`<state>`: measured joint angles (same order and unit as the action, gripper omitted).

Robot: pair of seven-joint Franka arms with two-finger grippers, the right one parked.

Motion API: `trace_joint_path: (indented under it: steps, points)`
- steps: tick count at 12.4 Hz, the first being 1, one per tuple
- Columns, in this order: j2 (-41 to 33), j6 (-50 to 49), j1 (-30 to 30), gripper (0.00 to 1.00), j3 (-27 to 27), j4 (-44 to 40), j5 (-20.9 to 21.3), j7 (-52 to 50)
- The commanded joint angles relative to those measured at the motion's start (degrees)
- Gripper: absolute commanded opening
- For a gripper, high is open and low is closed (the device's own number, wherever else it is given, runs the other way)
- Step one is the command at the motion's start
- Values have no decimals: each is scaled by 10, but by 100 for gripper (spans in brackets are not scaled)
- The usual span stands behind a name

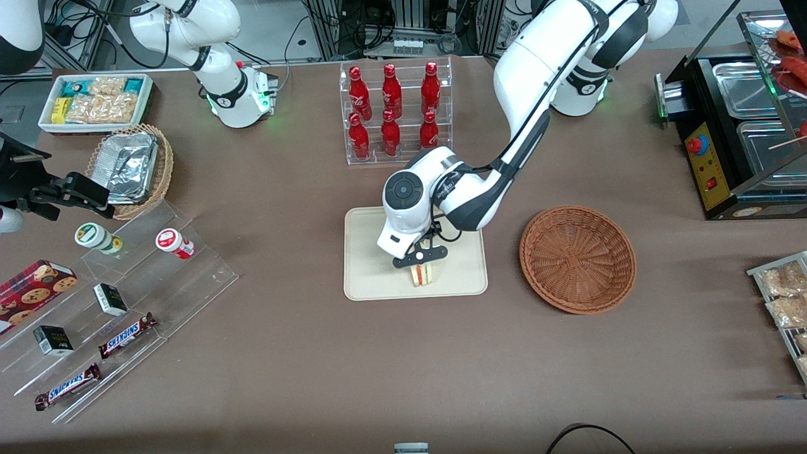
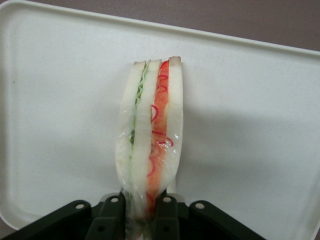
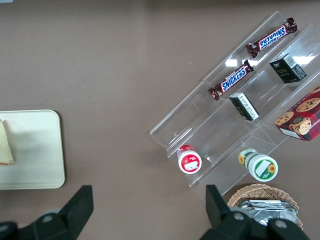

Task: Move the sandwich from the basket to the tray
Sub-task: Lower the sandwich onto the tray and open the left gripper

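The sandwich (image 1: 420,275) (image 2: 150,130), white bread with red and green filling in clear wrap, stands on edge over the cream tray (image 1: 365,277) (image 2: 260,115), near the tray's edge closest to the front camera. My gripper (image 1: 421,260) (image 2: 141,212) is directly above it, shut on the sandwich's wrapped end, the black fingers (image 2: 111,215) pressing both bread faces. Whether the sandwich touches the tray surface I cannot tell. The reddish-brown woven basket (image 1: 577,258) sits empty beside the tray, toward the working arm's end of the table. A corner of the sandwich (image 3: 5,145) and the tray (image 3: 40,150) also show in the right wrist view.
A clear rack of red bottles (image 1: 394,110) stands farther from the front camera than the tray. A stepped acrylic display (image 1: 120,309) with snack bars and cups, a tan basket of foil trays (image 1: 129,167) and a white bin of snacks (image 1: 94,101) lie toward the parked arm's end. A black food warmer (image 1: 737,132) stands at the working arm's end.
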<state>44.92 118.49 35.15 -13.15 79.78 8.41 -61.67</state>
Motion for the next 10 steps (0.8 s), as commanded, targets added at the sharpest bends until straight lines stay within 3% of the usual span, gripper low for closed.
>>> trace_joint_path:
  steps: [1, 5, 8, 10]
  points:
    - [-10, -9, 4, 100, 2, -14, 5, -13]
    - [-69, -28, 0, 100, 5, -11, 5, -6]
    - [-109, -103, -27, 100, 8, -9, 8, 79]
    - [-134, -140, -79, 100, 6, -3, 8, 88]
